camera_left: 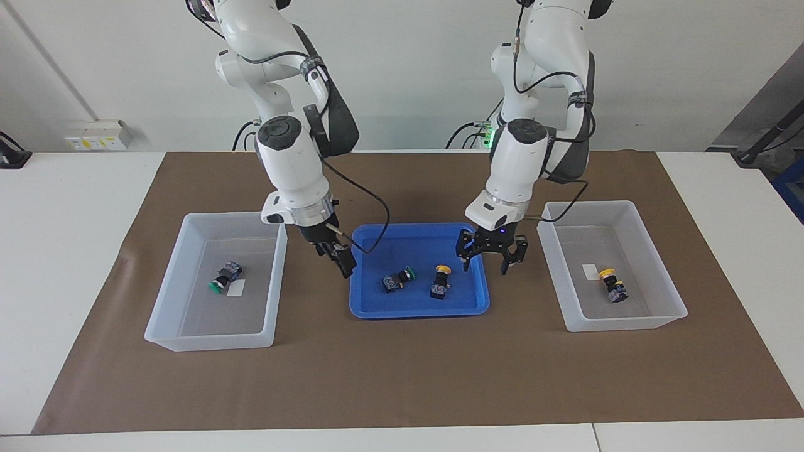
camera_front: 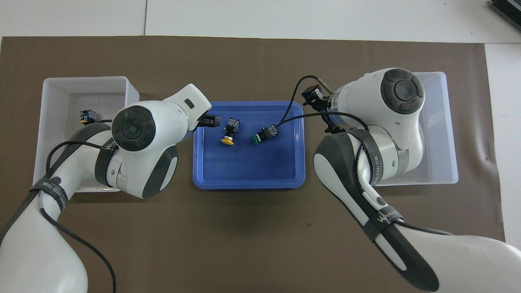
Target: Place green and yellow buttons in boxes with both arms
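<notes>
Facing view shows your left gripper [camera_left: 483, 269] released, jaws spread and pointing down over the blue tray [camera_left: 418, 312], at its edge toward the left arm's end. It holds nothing. The yellow button [camera_left: 441, 280] in the tray lies on its side just beside it, toward the tray's middle.

Your right gripper [camera_left: 342, 267] hangs over the tray's edge toward the right arm's end. It is released, jaws spread. The green button [camera_left: 398, 279] lies tipped over near it.

Watch three things:
- **Collision:** the two buttons sit close together mid-tray, so both arms reaching in at once could knock wrists or nudge the other's button.
- **Poor grip:** if you close on a round cap instead of the blocky body, the button will likely squirt out.
- **Snag:** the right arm's cable [camera_left: 375, 229] loops low over the tray and could drag something.

One green button [camera_left: 223, 278] and one yellow button [camera_left: 612, 285] already lie in the boxes [camera_left: 188, 329] at the table's two ends
</notes>
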### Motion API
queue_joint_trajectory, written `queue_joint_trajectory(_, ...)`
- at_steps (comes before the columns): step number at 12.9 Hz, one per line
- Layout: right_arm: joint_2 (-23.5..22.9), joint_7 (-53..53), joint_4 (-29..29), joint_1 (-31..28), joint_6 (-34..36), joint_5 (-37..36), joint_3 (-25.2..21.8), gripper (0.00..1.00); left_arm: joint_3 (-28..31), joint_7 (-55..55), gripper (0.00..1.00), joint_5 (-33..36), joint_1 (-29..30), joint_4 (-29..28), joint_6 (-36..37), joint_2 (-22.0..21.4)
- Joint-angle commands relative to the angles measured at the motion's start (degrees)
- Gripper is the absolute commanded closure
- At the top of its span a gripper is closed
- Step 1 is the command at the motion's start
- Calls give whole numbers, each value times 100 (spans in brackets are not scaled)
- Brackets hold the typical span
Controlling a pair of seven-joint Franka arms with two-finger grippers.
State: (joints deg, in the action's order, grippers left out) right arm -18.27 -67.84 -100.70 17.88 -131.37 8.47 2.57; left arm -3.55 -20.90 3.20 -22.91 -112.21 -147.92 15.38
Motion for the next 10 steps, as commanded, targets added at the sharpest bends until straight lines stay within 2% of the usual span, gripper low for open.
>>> queue_joint_trajectory(1,-430,-580,217,180,-406,602,-11,0,100,-458,12,93,-354,68,-832,605)
queue_joint_trajectory(4,-826,-827,217,331,-749,901,-2,0,100,-520,19,93,-521,33,-1028,799)
queue_joint_trajectory(6,-906,-854,200,532,-881,1322,-2,0,100,-722,33,93,-548,7,-1186,861)
queue_joint_trajectory(7,-906,-854,148,541,-873,1524,-2,0,100,-731,42,93,-548,-54,-1195,861)
queue_joint_trajectory(9,-906,-828,-11,507,-873,1561,-2,0,100,-740,81,93,-548,-160,-1169,835)
queue_joint_trajectory(10,-950,-819,-46,506,-873,1562,-2,0,100,-740,93,84,-548,-160,-1117,826)
